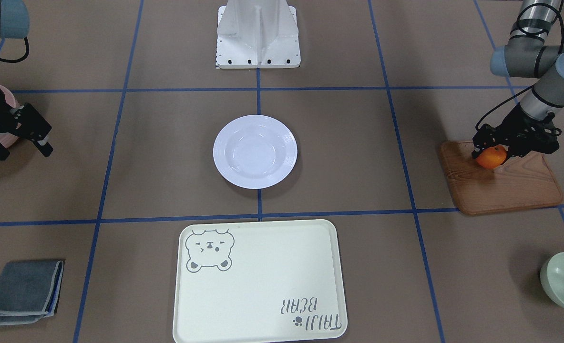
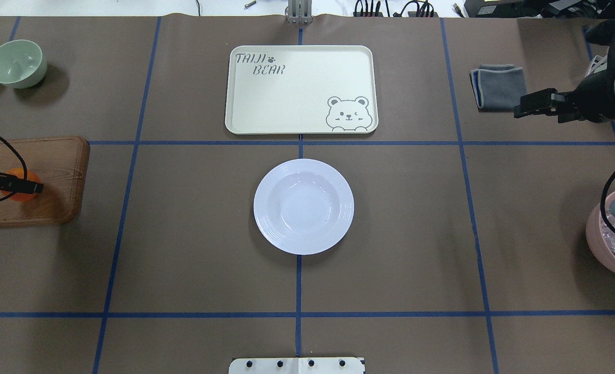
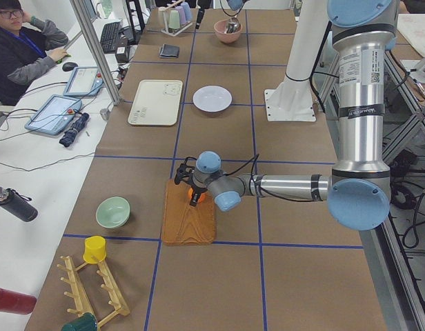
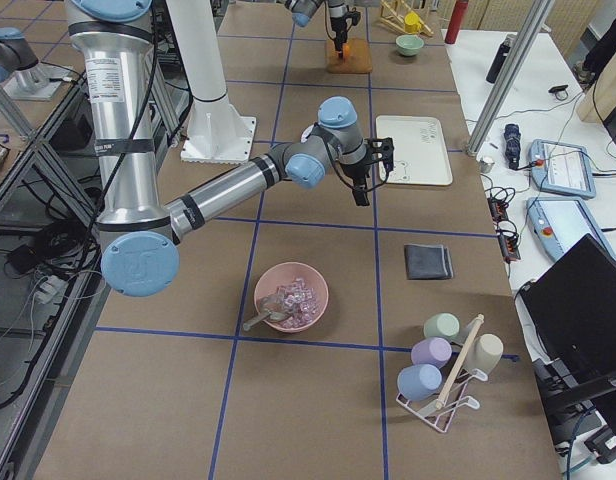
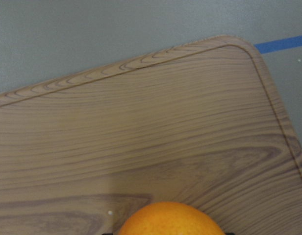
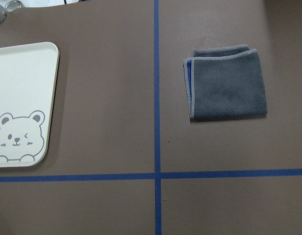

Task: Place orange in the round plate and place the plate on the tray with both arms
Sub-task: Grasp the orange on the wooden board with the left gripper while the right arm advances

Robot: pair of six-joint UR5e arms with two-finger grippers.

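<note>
I saw the left hand (image 1: 494,152) gripping the orange (image 1: 490,159), wooden board (image 1: 510,188) beneath it; the right hand (image 1: 24,152) hung open.

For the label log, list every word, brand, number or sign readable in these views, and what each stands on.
"TAIJI BEAR", grey lettering with a paw mark, on the cream tray.
Printed label on the left arm, exterior left view: too small to read.
Printed label on the right arm, exterior right view: too small to read.
</note>
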